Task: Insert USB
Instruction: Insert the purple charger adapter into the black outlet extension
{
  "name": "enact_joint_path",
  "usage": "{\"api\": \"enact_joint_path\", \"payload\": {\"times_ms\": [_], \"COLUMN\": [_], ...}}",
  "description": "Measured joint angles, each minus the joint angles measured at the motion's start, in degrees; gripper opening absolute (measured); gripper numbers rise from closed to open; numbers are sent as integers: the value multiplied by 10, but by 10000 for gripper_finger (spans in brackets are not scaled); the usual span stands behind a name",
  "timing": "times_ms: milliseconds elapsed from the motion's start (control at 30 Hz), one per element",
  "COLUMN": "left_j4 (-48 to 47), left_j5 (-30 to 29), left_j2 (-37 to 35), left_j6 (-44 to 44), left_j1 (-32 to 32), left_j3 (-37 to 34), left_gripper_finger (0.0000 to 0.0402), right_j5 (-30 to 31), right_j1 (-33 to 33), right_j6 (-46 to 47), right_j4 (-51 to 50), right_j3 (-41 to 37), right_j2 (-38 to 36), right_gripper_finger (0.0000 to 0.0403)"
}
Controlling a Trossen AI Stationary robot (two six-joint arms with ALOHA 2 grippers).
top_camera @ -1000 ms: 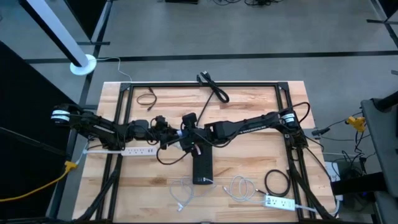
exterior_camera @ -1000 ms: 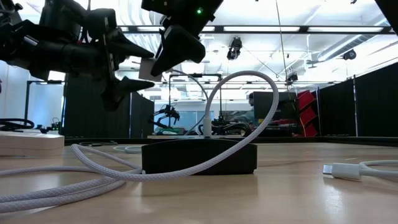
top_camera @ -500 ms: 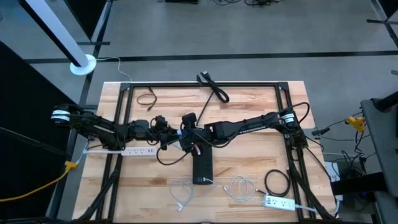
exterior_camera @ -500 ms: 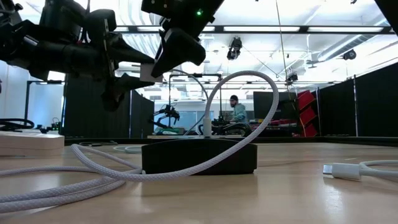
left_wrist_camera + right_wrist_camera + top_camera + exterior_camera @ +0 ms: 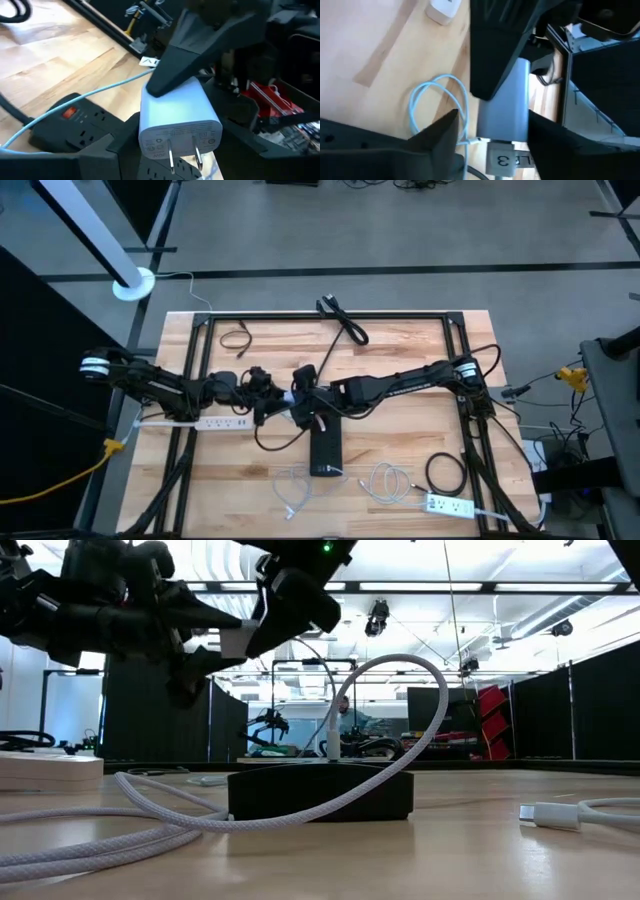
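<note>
Wooden table [image 5: 400, 435] fills the high view, with both arms meeting above its middle. At that meeting point a white charger [image 5: 177, 117] is held in the air; its two metal prongs show clearly in the left wrist view. The right gripper [image 5: 185, 70] pinches the charger's body with its dark fingers, one of them lying over the top. The left gripper [image 5: 272, 397] sits just beside it, fingers spread around the charger (whether they touch it I cannot tell). Below lies a black power strip [image 5: 324, 452], with a white cable [image 5: 400, 700] looping up from it. From above, the charger itself is mostly hidden between the grippers.
</note>
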Motion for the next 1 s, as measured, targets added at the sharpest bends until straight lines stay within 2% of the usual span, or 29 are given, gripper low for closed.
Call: {"api": "enact_joint_path", "payload": {"times_ms": [100,233,533,867,1000], "left_j4": [3,3,28,31,32], "left_j5": [6,21,88,116,120], "left_j2": [-9,-13,-28,-47,-47], "left_j6": [3,17,56,83,89], "left_j1": [0,0,0,-1,-1], "left_j3": [-6,-11,-11,-11,-11], "left_gripper_finger": [193,193,193,193,193], "right_j5": [-13,-13,-20,-16,-18], "right_j1": [0,2,15,33,33], "right_j6": [3,-3,-45,-66,-55], "right_j4": [3,19,72,126,137], "right_j3": [0,-1,-1,-1,-1], "right_j2": [-2,-2,-2,-2,-2], "right_gripper_finger": [241,246,201,167,137]}}
